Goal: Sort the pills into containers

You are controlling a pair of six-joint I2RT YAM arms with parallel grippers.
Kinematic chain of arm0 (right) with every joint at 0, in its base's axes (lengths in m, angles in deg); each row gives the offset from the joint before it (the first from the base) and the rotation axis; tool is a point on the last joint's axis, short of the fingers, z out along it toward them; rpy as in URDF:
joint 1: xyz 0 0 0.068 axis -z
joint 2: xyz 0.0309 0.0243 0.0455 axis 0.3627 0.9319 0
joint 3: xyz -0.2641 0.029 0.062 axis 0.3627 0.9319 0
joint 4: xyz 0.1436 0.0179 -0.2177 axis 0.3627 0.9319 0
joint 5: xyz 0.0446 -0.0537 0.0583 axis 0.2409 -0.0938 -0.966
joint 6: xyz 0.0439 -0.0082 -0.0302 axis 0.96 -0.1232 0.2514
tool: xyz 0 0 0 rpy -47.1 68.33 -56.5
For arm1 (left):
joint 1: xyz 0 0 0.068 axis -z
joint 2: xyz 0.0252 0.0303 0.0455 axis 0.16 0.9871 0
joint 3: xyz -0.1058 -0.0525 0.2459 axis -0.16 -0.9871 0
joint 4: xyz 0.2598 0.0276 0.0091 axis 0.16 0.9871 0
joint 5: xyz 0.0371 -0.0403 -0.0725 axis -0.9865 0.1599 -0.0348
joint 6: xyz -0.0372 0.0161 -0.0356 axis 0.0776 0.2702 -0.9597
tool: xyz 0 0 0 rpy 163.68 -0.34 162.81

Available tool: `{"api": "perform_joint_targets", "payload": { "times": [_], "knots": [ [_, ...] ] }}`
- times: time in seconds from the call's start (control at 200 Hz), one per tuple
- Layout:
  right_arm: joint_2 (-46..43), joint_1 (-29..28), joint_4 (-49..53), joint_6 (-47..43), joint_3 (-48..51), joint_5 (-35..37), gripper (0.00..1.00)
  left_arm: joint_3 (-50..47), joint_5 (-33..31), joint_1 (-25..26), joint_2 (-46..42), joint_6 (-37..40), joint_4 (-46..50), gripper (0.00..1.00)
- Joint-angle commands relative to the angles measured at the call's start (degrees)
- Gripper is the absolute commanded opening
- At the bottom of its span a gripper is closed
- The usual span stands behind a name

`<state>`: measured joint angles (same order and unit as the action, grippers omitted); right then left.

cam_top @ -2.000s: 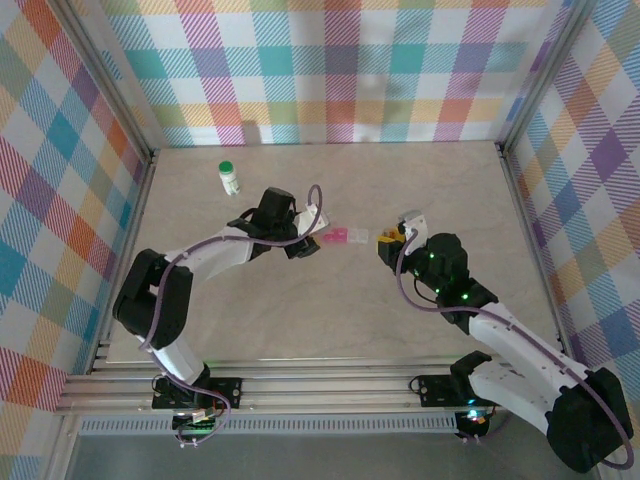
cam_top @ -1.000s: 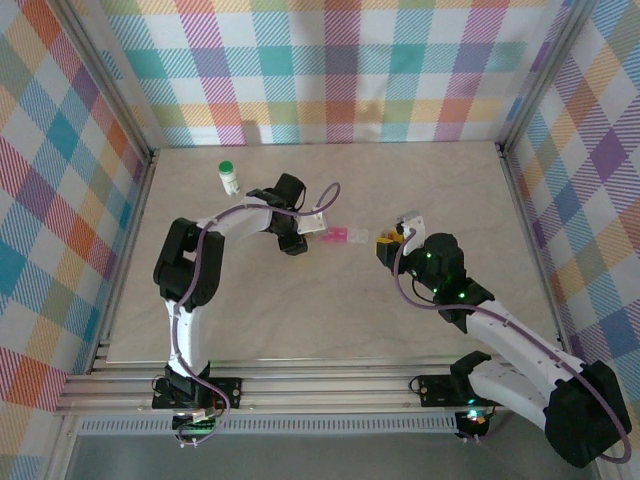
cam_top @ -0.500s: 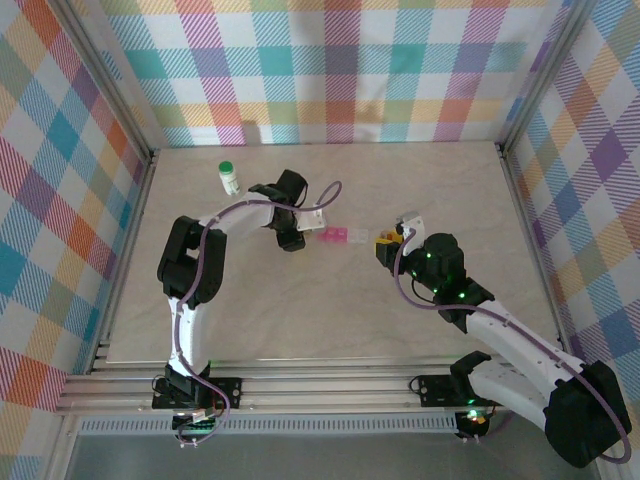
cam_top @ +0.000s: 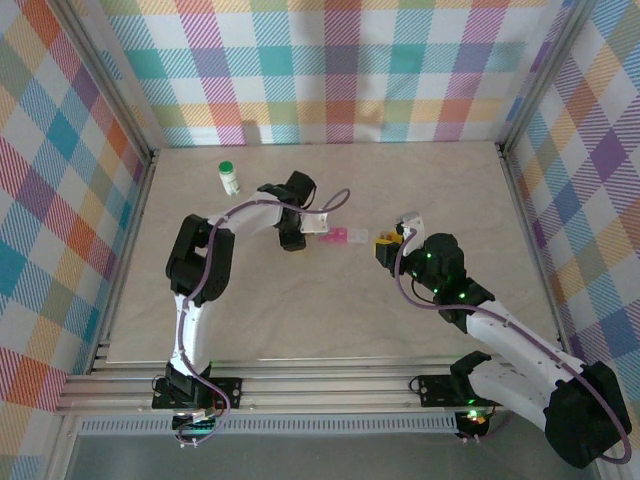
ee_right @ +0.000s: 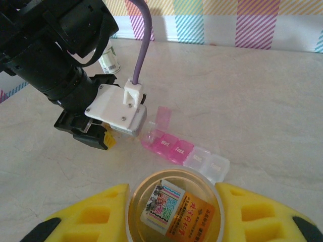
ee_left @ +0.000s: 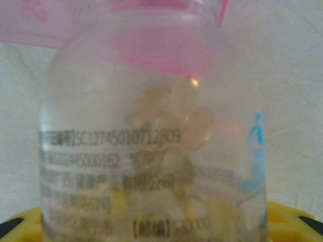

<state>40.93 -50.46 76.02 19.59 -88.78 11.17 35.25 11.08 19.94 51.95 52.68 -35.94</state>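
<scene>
The left end effector (cam_top: 298, 236) grips a clear bottle (ee_left: 151, 146) of pills, its top at the pink pill box (ee_right: 184, 154). Just beside the box, the right end effector (ee_right: 174, 201) clasps a gold bottle (ee_right: 176, 210) cap.

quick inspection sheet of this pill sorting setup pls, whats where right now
surface: beige marbled tabletop, no spills seen
job's things: white bottle with green cap upright at the far left, apart from the rest; pink pill box flat mid-table, one end lid raised; clear pill bottle with pale pills inside, mouth toward the box; gold cap with a printed label
clutter: nothing seen
grippers: left gripper holds the clear pill bottle at the box; right gripper holds the gold cap beside the box's other end
cables: purple cable loops over the left wrist, another runs along the right arm
surroundings: plaid walls; aluminium rail at the near edge
</scene>
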Motion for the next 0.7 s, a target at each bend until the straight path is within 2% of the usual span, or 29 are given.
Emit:
{"api": "perform_joint_targets", "payload": {
  "times": [0.0, 0.285, 0.695],
  "knots": [
    [-1.3, 0.3, -0.6, 1.1, -0.8, -1.3, 0.0, 1.6, -4.1, 1.5, 1.2, 1.9, 2.2, 0.0],
    [-2.5, 0.3, -0.2, 1.7, -0.8, -2.1, 0.0, 2.4, -11.6, 3.4, 1.1, 4.6, 3.5, 0.0],
    [-4.1, 0.2, 0.2, 2.5, -0.8, -2.9, 0.0, 5.4, -14.3, 4.1, -0.2, 5.9, 6.3, 0.0]
  ]
}}
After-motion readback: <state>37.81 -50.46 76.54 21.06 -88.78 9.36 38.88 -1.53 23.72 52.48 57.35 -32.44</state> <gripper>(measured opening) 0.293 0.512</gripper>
